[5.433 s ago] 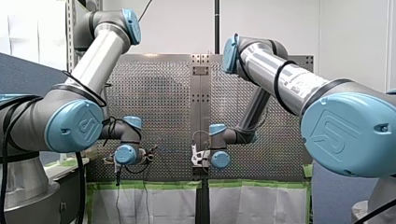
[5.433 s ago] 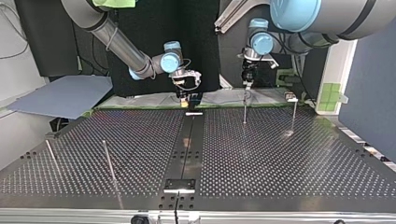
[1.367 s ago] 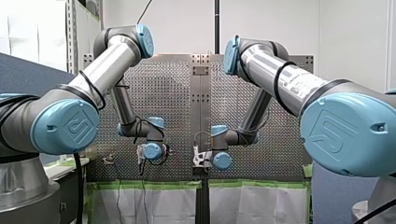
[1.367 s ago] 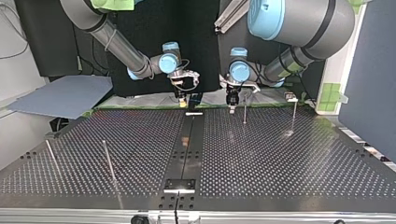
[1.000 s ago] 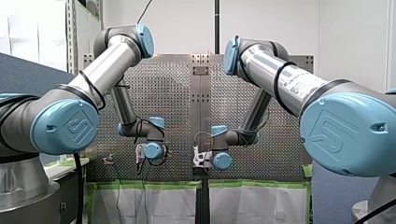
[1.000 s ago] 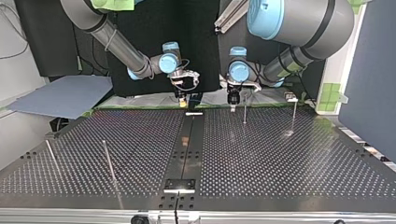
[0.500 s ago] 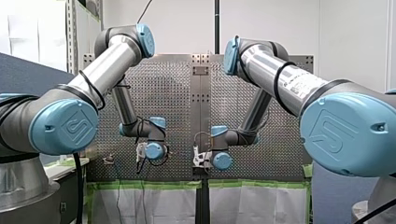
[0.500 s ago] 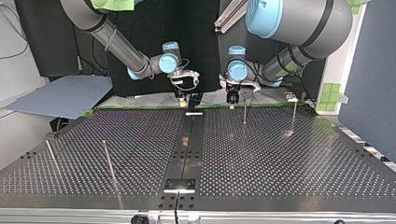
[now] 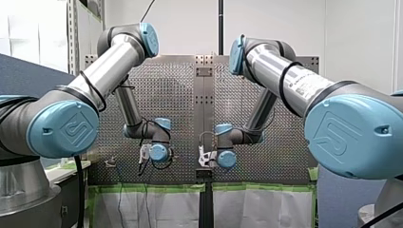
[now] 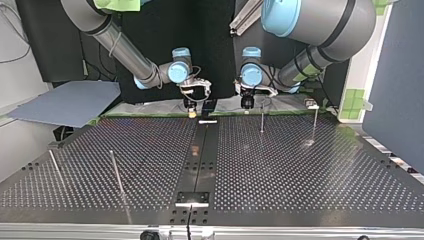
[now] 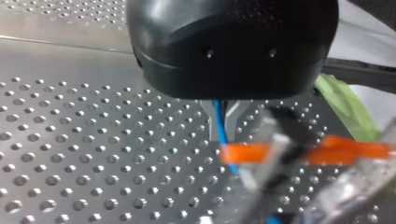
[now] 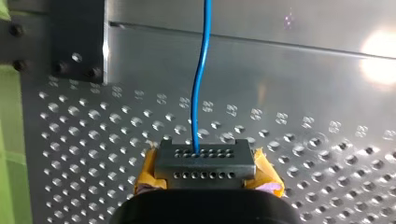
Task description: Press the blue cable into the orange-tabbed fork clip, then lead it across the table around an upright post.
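Observation:
In the left wrist view my left gripper [image 11: 222,122] has its metal fingers shut on the thin blue cable [image 11: 220,125]. Just ahead of them the cable meets the blurred clip with its orange tab [image 11: 247,153]. In the right wrist view my right gripper [image 12: 204,157], with yellow pads, is shut on the black connector block of the same blue cable [image 12: 201,74], which runs straight ahead over the plate. Both grippers hang at the table's far edge in the top view: my left gripper [image 10: 246,103] and my right gripper [image 10: 191,109], a short gap apart.
Two upright posts [image 10: 262,120] [image 10: 315,123] stand near my left gripper in the top view, and two more [image 10: 116,172] [image 10: 55,166] lean at the near left. The perforated table [image 10: 280,170] spreads toward the camera. A grey board [image 10: 70,102] lies off its far left corner.
My left gripper's fingers have come shut on the cable, and it has drifted slightly to the top view's left. My right gripper has also shifted a little to that view's left.

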You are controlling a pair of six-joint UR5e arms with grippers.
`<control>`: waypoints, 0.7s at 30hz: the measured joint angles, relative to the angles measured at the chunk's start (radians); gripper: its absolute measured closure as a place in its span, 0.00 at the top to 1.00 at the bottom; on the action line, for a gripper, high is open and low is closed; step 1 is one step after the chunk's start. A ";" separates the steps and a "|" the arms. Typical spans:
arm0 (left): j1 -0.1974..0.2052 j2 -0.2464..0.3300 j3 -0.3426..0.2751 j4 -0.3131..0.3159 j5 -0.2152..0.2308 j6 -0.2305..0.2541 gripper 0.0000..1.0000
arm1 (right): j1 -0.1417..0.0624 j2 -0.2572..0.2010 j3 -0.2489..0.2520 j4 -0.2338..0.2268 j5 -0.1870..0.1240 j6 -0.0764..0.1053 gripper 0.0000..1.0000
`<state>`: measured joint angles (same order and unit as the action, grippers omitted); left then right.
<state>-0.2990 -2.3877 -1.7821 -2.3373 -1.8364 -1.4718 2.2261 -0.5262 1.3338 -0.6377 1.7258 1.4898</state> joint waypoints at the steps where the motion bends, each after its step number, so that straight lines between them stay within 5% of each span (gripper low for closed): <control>1: -0.003 0.007 0.000 -0.005 -0.007 0.004 0.00 | -0.001 -0.006 -0.001 0.009 0.001 -0.001 0.00; 21: -0.078 0.191 0.000 -0.142 -0.065 0.003 0.00 | -0.006 -0.190 -0.001 0.180 -0.001 -0.027 0.00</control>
<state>-0.3771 -2.1970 -1.7821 -2.4791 -1.9013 -1.4685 2.2203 -0.7161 1.3330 -0.4581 1.7245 1.4630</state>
